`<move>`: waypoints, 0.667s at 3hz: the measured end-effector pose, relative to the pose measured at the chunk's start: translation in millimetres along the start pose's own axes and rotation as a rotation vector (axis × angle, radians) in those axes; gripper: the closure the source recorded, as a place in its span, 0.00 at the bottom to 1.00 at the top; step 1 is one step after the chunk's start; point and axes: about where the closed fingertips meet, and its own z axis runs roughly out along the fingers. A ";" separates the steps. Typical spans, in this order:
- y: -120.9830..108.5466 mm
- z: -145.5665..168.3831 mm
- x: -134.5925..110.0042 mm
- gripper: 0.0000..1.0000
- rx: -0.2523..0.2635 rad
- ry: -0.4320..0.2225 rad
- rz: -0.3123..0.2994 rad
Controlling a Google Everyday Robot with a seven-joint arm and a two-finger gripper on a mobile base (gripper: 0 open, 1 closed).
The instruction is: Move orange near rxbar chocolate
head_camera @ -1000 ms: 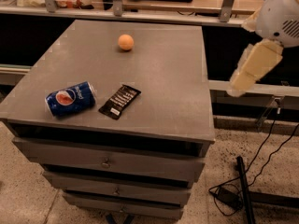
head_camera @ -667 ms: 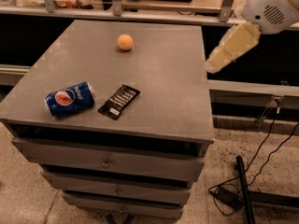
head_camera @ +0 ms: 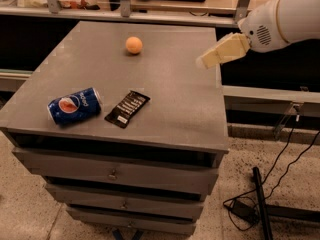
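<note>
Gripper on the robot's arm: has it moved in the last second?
Yes. The gripper has swung leftward in the view, from beyond the right edge of the table to just above that edge, nearer the orange.

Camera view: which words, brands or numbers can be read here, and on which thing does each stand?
"pepsi": on the blue can, which lies on its side.
White lettering on the rxbar chocolate: too blurred to read.
No text on the orange or on the gripper, which is above the right edge of the table.

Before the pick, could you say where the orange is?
The orange sits far-centre on the cabinet, beyond the rxbar chocolate; the gripper hovers at its right edge.
</note>
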 end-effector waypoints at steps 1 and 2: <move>-13.9 30.2 15.8 0.00 0.050 -0.094 -0.049; -29.6 28.4 0.4 0.00 0.121 -0.147 -0.077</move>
